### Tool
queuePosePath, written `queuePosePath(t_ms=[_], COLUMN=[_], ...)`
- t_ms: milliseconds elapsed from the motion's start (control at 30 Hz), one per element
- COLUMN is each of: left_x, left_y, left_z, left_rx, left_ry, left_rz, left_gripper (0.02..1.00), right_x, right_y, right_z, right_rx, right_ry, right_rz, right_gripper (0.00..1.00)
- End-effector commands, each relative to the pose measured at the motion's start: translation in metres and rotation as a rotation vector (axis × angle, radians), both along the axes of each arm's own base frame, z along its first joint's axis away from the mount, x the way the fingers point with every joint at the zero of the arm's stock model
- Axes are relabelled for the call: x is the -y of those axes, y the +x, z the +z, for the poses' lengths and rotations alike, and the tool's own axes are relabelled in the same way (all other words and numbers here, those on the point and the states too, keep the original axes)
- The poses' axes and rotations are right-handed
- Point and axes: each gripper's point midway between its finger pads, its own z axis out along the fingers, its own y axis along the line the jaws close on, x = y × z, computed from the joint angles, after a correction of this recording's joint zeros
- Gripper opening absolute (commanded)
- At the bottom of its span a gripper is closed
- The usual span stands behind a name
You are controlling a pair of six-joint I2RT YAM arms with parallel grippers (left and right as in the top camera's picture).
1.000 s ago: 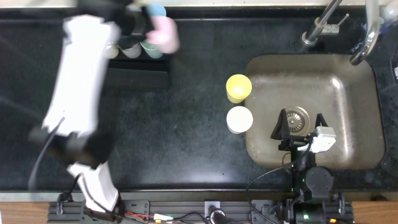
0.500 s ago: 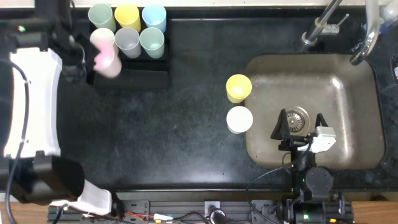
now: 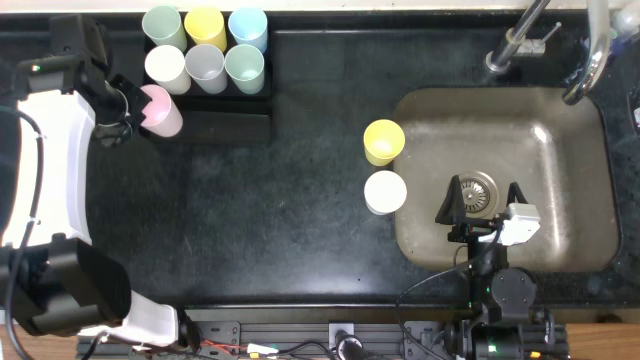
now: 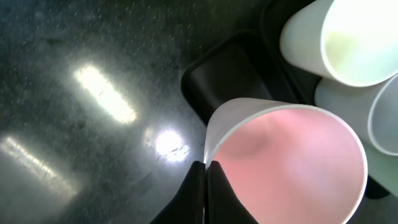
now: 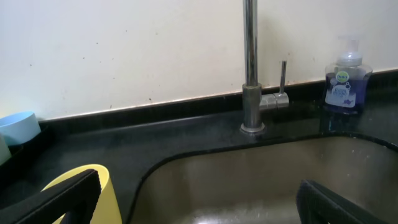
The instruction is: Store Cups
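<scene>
Black worktop (image 3: 300,220) holds a steel sink (image 3: 560,150) and a dark rack (image 3: 235,125) with six cups (image 3: 205,65). Right gripper (image 3: 482,200) hangs over the sink, jaws apart. Left gripper (image 4: 205,171) is clamped on the pink cup (image 3: 160,108) by its rim, tilted at the rack's front left corner; yellow cup (image 3: 383,140) and white cup (image 3: 385,191) stand beside the sink

The black speckled worktop (image 3: 290,230) lies bare between the black cup rack (image 3: 235,128) and the steel sink (image 3: 570,230), leaving a broad lane. Six upright plastic cups (image 3: 205,65) fill the rack's two back rows. Its front row is open on the sink side of the pink plastic cup (image 3: 160,108), which the left gripper (image 3: 133,106) pinches at that row's left end. A yellow plastic cup (image 3: 384,140) and a white plastic cup (image 3: 385,192) stand close together just beside the sink's left rim. The right gripper (image 3: 483,203), fingers spread, hangs over the sink by the drain.
</scene>
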Motion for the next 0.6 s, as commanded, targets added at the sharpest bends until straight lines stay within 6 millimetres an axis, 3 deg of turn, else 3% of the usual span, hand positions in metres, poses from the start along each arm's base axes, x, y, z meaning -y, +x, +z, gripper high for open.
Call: queuePosePath(t_ms=[33, 600], left_x=[-0.006, -0.010], left_y=[0.002, 0.014], left_z=[0.002, -0.026], left_rx=[0.019, -0.023], left_ry=[0.014, -0.003], left_rz=[0.035, 0.047], left_gripper=[0.036, 0.036], right_x=[-0.002, -0.002], right_y=[0.000, 0.000], right_z=[-0.004, -0.004], right_rx=[0.000, 0.000], right_ry=[-0.006, -0.006], right_rz=[0.011, 0.011], right_gripper=[0.998, 0.998])
